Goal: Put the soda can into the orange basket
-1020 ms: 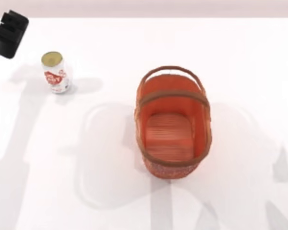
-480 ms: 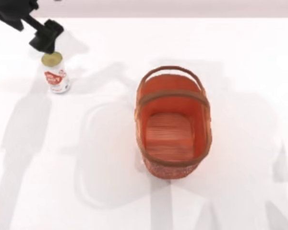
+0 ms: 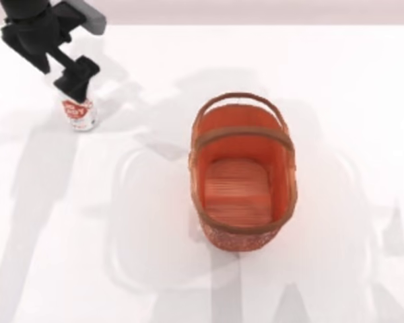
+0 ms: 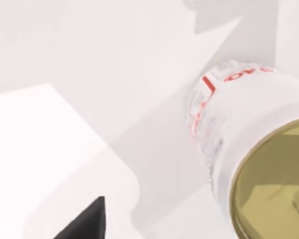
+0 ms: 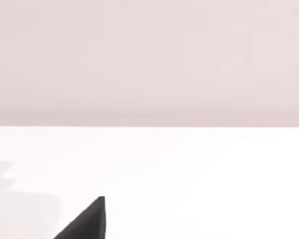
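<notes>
Soda can point(image 3: 81, 114), likely light, rigid and slick, stands at ten o'clock from the orange basket point(image 3: 242, 176); left hand point(image 3: 75, 75) overhead, finger spread unclear, should clasp its sides.

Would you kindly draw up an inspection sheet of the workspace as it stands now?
Surface: white table, shadows only.
Soda can: soda can upright at the table's far left, apart from the basket; gold top close in the left wrist view.
Orange basket: orange basket near the centre, upright, handle arched across, nothing inside.
Clutter: nothing seen.
Left gripper: left gripper directly over the can's top; grasp not confirmed.
Right gripper: outside the top view; its wrist view shows only a dark fingertip over bare table.
Cables: nothing seen.
Surroundings: plain pale backdrop beyond the table.
</notes>
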`<state>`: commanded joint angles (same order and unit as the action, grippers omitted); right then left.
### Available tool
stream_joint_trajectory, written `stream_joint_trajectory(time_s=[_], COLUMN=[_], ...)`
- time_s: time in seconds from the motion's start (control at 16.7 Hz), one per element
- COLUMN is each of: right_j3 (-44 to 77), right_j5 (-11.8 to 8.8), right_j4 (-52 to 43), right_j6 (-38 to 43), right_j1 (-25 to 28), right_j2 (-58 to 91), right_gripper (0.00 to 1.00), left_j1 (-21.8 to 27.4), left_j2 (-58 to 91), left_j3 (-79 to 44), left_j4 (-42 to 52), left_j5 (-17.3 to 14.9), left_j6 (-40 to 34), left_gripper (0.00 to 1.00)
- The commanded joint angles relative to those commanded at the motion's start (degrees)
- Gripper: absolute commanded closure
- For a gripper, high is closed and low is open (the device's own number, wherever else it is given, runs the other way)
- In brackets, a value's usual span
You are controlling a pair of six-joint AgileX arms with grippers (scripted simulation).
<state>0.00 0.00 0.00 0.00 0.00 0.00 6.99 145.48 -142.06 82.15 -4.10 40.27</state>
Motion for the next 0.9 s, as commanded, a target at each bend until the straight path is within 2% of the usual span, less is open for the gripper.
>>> stream_joint_trajectory(time_s=[0.3,0.72,0.9], right_j3=[0.00,0.00,0.00], right_j5=[0.00,0.00,0.00], right_j4=[0.00,0.00,0.00], right_j6=[0.00,0.00,0.00], right_j1=[0.00,0.00,0.00], right_j2=[0.00,0.00,0.00], right_gripper=[0.00,0.00,0.00], left_j1=[-0.28,0.29,0.32], left_j2=[0.03,-0.10,-0.07], left_j3=[0.34,10.87,11.44], left_j4=[-0.30,-10.82,-11.39], left_j5=[0.01,0.02,0.03], left_j6=[-0.01,-0.29,-0.32], left_gripper=[0.00,0.00,0.00])
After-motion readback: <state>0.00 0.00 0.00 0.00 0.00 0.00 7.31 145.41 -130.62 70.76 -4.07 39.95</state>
